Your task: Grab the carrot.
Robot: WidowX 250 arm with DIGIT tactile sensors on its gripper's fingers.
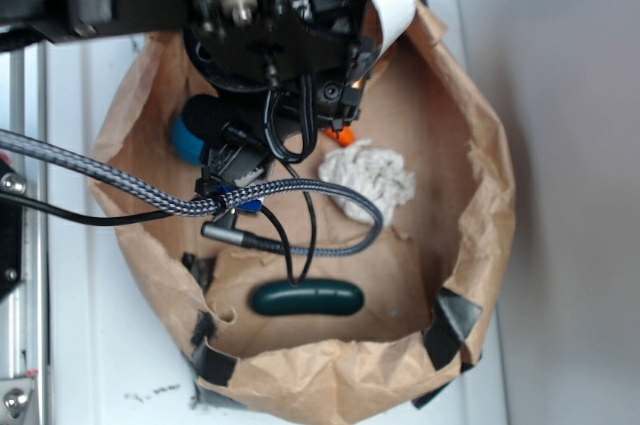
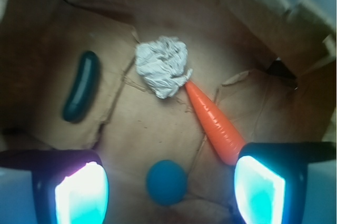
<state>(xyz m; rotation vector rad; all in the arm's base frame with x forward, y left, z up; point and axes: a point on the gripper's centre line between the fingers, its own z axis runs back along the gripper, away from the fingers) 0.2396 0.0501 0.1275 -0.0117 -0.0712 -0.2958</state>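
In the wrist view, going left to right across the floor of the crumpled brown paper bag (image 2: 158,124): a dark green cucumber-shaped toy (image 2: 81,93) lies at the far left, its length running near to far. A crumpled white paper wad (image 2: 162,66) sits farther in, around the middle. A blue ball (image 2: 166,182) rests nearer, almost centred in the gap of the gripper (image 2: 171,192). To the right lies the carrot (image 2: 213,124), glossy orange.

The jaws stand released, wide apart, with nothing between the glowing pads (image 2: 81,195) but the ball below.

The carrot's long axis runs diagonally. Its pointed tip is far and to the left, touching or just beside the wad, and its thick end is near and to the right, disappearing behind the right jaw. The stem end is hidden there. So the carrot lies off-centre, toward the right jaw rather than in the gap, and its axis is skewed to the line between the jaws rather than square across it.

I judge the coming move calls for a shift right and a little farther in, plus a wrist turn so the jaws straddle the carrot's width. Dropping straight down would likely meet the ball instead.

In the exterior view the arm hides most of the carrot; only an orange sliver (image 1: 344,135) shows beside the wad.
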